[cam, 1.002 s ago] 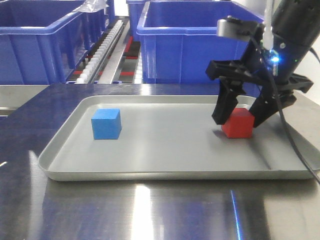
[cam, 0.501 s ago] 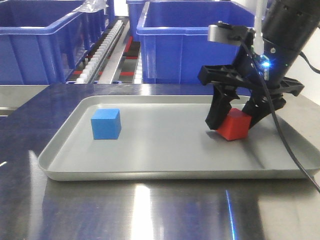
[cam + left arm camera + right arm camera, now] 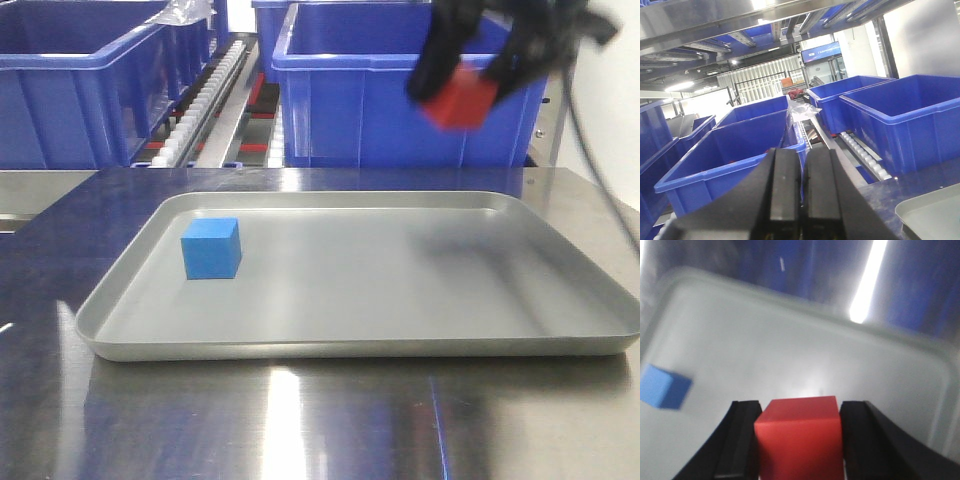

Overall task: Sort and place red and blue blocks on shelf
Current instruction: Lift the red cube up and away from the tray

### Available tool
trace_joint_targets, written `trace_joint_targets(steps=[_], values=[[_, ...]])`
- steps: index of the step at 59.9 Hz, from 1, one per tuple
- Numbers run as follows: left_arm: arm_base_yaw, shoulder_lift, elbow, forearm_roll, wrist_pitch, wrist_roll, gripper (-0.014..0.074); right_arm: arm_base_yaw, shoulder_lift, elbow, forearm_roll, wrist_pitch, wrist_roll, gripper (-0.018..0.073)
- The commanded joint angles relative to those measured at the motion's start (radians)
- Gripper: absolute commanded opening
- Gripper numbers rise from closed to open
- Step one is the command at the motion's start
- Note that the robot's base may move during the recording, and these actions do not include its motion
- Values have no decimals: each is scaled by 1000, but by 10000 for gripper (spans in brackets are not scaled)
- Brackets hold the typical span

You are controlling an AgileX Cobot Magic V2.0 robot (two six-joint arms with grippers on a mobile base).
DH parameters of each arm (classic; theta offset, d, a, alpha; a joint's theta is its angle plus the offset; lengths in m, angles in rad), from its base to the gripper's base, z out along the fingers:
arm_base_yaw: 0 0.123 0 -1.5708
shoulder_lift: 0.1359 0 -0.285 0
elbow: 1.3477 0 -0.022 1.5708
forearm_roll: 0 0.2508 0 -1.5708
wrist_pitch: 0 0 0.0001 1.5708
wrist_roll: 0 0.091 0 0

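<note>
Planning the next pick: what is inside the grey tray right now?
Only the blue block, near the left end of the tray. The red block hangs above the tray, clamped in the right gripper. The whole floor shows; nothing is covered.

A brushed, reflective steel surface (image 3: 300, 430) is seen spanning the foreground. A shallow grey tray (image 3: 330, 349) is laid flat on it, taking up most of its width. On the tray floor a blue block (image 3: 211, 248) is set (upright, towards the left end in the front view), clear of the rim.
</note>
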Motion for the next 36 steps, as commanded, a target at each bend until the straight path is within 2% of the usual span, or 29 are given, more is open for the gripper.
trace_joint_targets(steps=[1, 12, 27, 36], values=[[-8, -14, 38, -21, -67, -6, 125, -18, -112, -11, -14, -106, -2, 57], [-8, -14, 38, -21, -67, -6, 125, -118, -289, 110, -13, -204, -2, 57], [-8, -14, 38, -21, -67, -6, 125, -288, -551, 315, -13, -244, -2, 57], [-8, -14, 38, -21, -67, -6, 125, -325, -663, 406, -13, -282, -2, 57]])
